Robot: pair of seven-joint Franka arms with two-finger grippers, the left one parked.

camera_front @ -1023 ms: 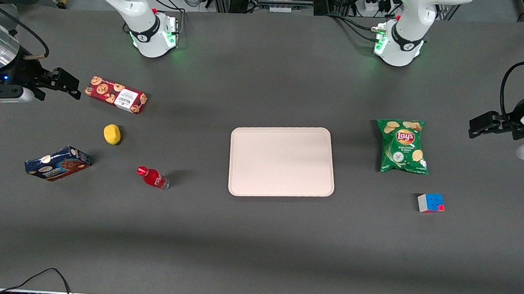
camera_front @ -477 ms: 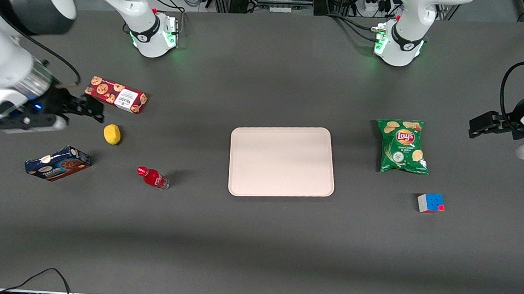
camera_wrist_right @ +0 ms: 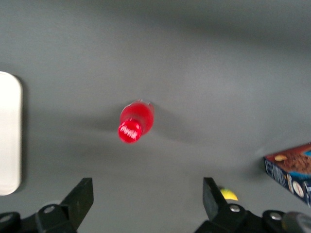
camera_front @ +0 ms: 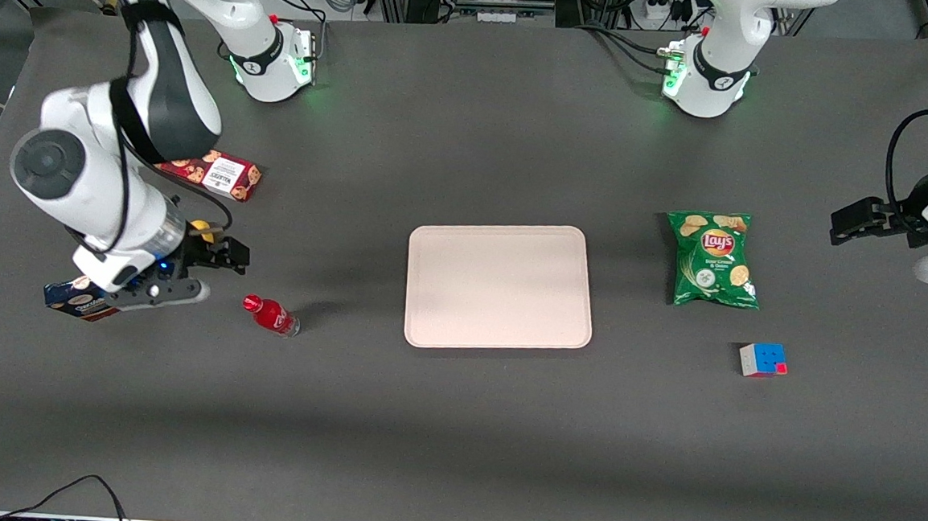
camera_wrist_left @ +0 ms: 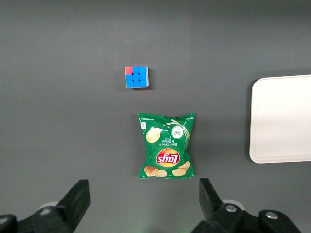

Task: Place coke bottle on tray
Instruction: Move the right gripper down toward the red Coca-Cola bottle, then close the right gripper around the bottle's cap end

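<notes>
Gripper (camera_front: 235,256) hovering near the coke bottle (camera_front: 270,315), my fingers (camera_wrist_right: 77,201) spread wide and empty.
The bottle stands upright on the table (camera_front: 453,437), well apart from the tray (camera_front: 499,285).

the tray (camera_front: 499,285) lies mid-counter (camera_front: 453,437). the bottle (camera_front: 270,315) stands upright toward the working arm's end, apart from the tray. the pincer (camera_front: 240,256) hangs with fingers spread near the bottle, farther from the front camera. the chips (camera_front: 712,259) and cube (camera_front: 762,359) lie toward the parked arm's end, the cube nearer the camera.
</notes>
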